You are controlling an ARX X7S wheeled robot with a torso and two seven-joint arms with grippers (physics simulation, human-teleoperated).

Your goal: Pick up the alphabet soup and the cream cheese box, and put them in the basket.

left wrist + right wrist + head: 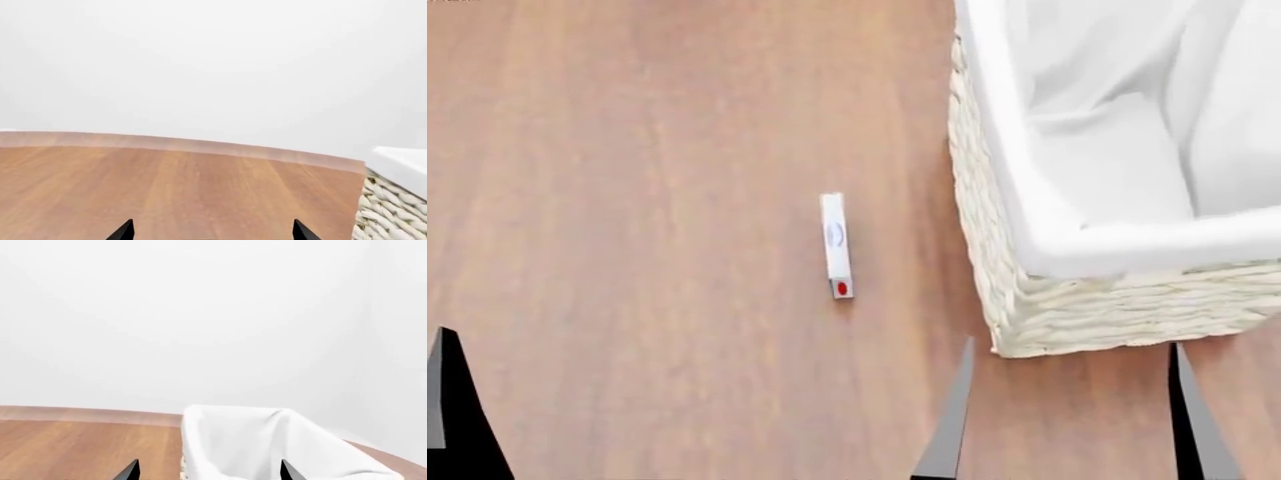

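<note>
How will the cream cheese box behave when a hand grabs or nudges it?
The cream cheese box looks thin and straight-edged, so probably stiff and light. It shows only a narrow face on the wooden table, so a side nudge may topple or slide it rather than roll it. Its slim profile likely needs a precise pinch.

No readable text anywhere in my feeds.

From the head camera I can see the cream cheese box [837,245] lying on the wooden table [627,250], and it carries the only markings in sight: a small blue oval logo near its middle and a red dot at the end nearest me. The oval is far too small for me to make out any letters or brand name inside it. The basket [1014,300] beside it shows plain wicker and white cloth, with no tag or print. Both wrist cameras give me only wood, liner and blank wall, with nothing written.
</note>
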